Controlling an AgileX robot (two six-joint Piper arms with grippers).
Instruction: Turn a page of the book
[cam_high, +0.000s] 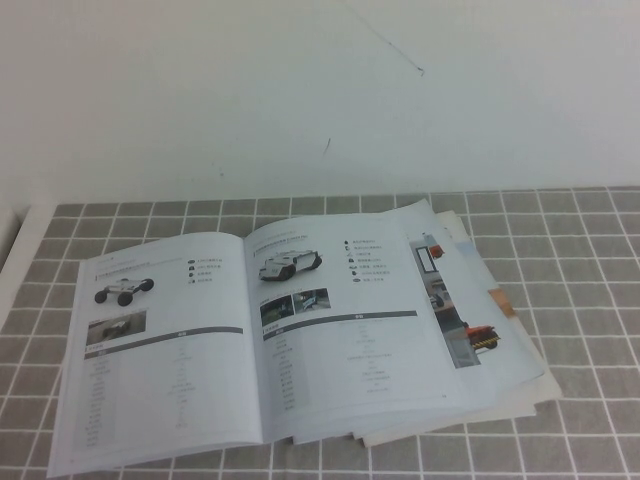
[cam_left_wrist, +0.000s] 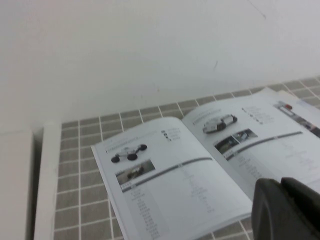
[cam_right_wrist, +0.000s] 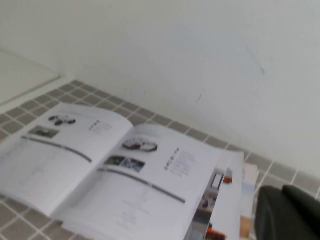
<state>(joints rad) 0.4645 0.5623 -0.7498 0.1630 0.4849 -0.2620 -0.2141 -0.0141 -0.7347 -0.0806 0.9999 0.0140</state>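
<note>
Book (cam_high: 270, 340) lies open, spine running near–far; left gripper (cam_left_wrist: 287, 210) and right gripper (cam_right_wrist: 290, 212) hover nearside, jaws closed.

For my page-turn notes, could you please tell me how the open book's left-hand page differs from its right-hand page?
On the book, the left-hand page shows a wheeled vehicle with one photo below; the right-hand page shows a different vehicle with two. The left lies on the tiled table; the right rests on fanned brochures. Both carry tables. Left gripper and right gripper stay off the paper.
</note>
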